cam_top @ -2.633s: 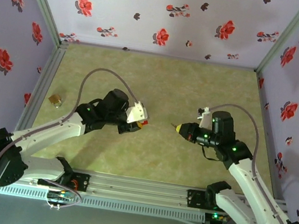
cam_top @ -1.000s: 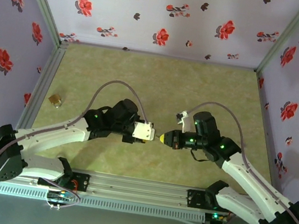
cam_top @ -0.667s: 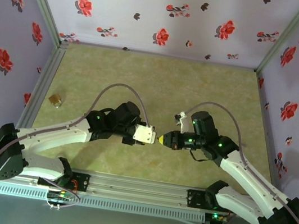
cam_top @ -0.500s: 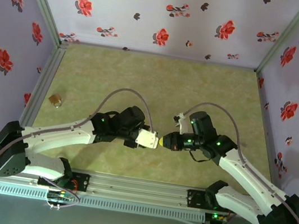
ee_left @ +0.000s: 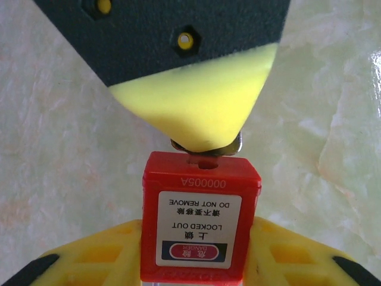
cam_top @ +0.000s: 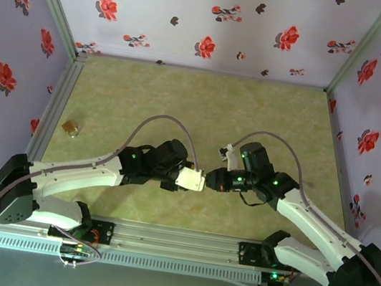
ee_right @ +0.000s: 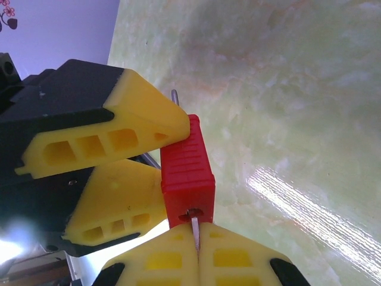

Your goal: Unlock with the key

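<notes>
Two grippers meet above the middle of the table: right gripper [ee_right: 197, 244] pinches thin silver key [ee_right: 194, 226], tip in red lock [ee_right: 187, 173] clamped by left gripper [ee_left: 193, 256].

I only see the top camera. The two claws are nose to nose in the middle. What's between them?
Observer: The left claw grips a red padlock labelled "LOCKED OUT, DO NOT REMOVE".
Operator: Where's the key?
Observer: The right claw pinches the key, and its thin silver blade pokes into the padlock's keyhole.
Operator: Is it in all the way?
Observer: No, a bit of bare blade shows between the claw tips and the keyhole.
</notes>
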`<state>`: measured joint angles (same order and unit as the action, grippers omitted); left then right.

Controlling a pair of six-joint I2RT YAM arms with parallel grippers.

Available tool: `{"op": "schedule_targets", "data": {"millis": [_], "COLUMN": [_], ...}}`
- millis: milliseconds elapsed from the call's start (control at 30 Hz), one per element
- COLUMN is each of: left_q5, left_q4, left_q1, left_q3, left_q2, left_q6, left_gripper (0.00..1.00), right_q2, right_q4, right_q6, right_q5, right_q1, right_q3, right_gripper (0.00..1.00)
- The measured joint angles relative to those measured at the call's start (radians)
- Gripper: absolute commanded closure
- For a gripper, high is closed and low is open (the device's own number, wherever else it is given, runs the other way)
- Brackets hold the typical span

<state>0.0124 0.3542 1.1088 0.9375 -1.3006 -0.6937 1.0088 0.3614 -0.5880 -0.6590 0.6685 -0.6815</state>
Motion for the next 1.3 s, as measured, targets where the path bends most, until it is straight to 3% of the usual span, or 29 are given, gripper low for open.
{"op": "schedule_targets", "data": {"millis": [200, 467, 667, 733, 833, 933, 1133, 1300], "left_q5": [-0.122, -0.327, -0.387, -0.397, -0.385, -0.339, -0.230, -0.143], "left_q4": [-0.211, -0.578, -0.693, -0.705, -0.721, -0.720, -0.625, -0.511], "left_q1": [0.050, 0.099, 0.104, 0.104, 0.106, 0.125, 0.100, 0.047], "left_q3": [-0.130, -0.267, -0.286, -0.286, -0.286, -0.286, -0.278, -0.241], "left_q2": [-0.001, -0.079, -0.126, -0.126, -0.125, -0.120, -0.068, -0.045], "left_q6": [0.005, -0.052, -0.070, -0.069, -0.063, -0.039, 0.036, 0.095], "left_gripper": [1.00, 1.00, 1.00, 1.00, 1.00, 1.00, 1.00, 1.00], "right_q2": [-0.014, -0.051, -0.052, -0.057, -0.080, -0.123, -0.225, -0.278], "right_q4": [-0.066, -0.300, -0.401, -0.415, -0.408, -0.362, -0.160, -0.014], "right_q6": [-0.185, -0.625, -0.821, -0.850, -0.864, -0.829, -0.701, -0.552], "right_q5": [0.034, 0.029, 0.028, 0.027, 0.033, 0.034, 0.035, 0.034], "right_q1": [-0.006, -0.085, -0.113, -0.118, -0.133, -0.162, -0.270, -0.331], "right_q3": [0.062, 0.206, 0.249, 0.251, 0.251, 0.241, 0.188, 0.165], "right_gripper": [1.00, 1.00, 1.00, 0.92, 0.67, 0.54, 0.40, 0.35]}}
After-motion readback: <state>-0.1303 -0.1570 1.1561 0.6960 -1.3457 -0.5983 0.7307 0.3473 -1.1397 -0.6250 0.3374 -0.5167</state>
